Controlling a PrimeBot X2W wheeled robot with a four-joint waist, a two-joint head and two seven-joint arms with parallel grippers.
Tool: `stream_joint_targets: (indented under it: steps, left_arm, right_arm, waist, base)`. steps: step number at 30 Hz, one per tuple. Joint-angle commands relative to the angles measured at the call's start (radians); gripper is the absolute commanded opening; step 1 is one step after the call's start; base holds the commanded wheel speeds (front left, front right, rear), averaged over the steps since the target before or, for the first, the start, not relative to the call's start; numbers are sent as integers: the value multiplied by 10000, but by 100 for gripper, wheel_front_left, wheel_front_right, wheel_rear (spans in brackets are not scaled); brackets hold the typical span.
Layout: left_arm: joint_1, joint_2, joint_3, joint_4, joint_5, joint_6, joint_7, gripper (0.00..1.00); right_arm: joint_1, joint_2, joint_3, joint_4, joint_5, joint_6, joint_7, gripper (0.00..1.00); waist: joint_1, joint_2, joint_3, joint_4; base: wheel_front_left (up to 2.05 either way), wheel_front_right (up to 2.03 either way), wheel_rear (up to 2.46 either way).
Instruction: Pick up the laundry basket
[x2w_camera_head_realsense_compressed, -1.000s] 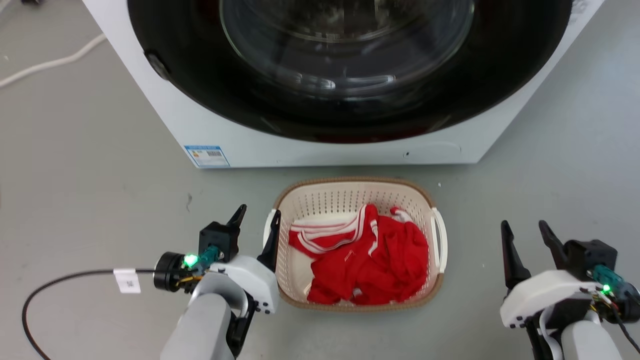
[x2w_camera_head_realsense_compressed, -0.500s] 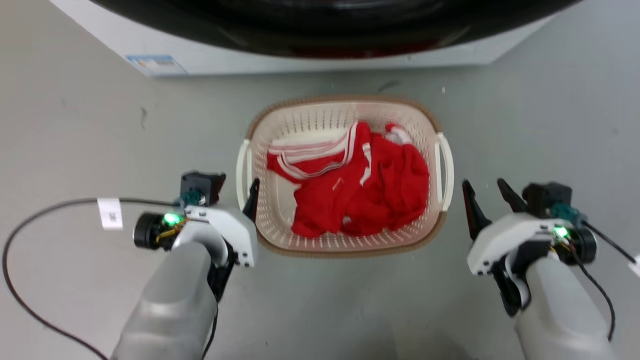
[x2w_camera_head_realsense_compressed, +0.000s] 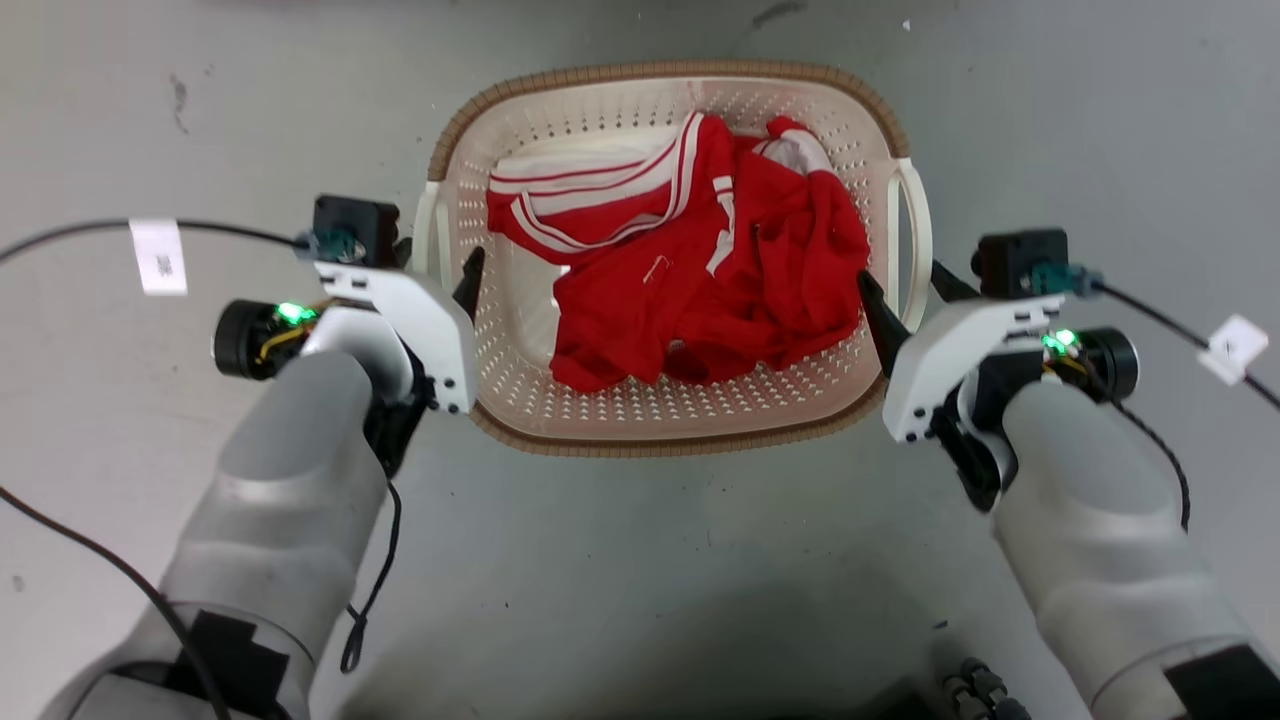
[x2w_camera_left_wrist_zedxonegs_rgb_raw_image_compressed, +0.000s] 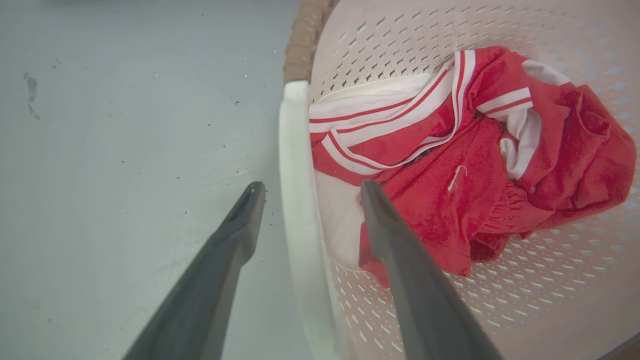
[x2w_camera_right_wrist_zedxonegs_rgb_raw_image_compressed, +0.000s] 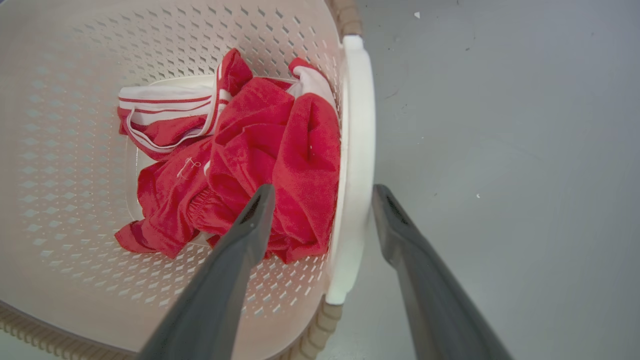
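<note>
cream-white perforated plastic laundry basket (x2w_camera_head_realsense_compressed: 660, 72), brown-rimmed. left gripper (x2w_camera_left_wrist_zedxonegs_rgb_raw_image_compressed: 311, 185): fingers apart, straddling the white left loop handle (x2w_camera_left_wrist_zedxonegs_rgb_raw_image_compressed: 295, 160). right gripper (x2w_camera_right_wrist_zedxonegs_rgb_raw_image_compressed: 324, 188): fingers apart, straddling the white right loop handle (x2w_camera_right_wrist_zedxonegs_rgb_raw_image_compressed: 358, 125).

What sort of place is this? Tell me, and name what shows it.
Probably an indoor laundry area, though little of the room shows: a laundry basket holding a red and white garment stands on a bare, scuffed grey floor.
</note>
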Motion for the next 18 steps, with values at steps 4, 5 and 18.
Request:
stream_joint_targets:
  steps: [4, 5, 18]
  left_arm:
    - [-520, 338, -603, -75, -742, -24, 868, 100]
    - [-598, 416, -713, -110, -955, -24, 1050, 100]
    - [-873, 1178, -1966, -626, -2900, -11, 2074, 0]
  right_arm:
    - [-876, -2, 604, 621, 541, -7, 472, 100]
    - [-1031, -1, 739, 716, 681, -7, 552, 100]
    - [-1976, -33, 2081, 1252, 2230, -5, 1262, 0]
  waist:
    - [-2, 0, 402, -84]
    - [-2, 0, 456, -93]
    - [-2, 0, 977, -216]
  base:
    - [0, 0, 0]
    - [0, 0, 0]
    - [0, 0, 0]
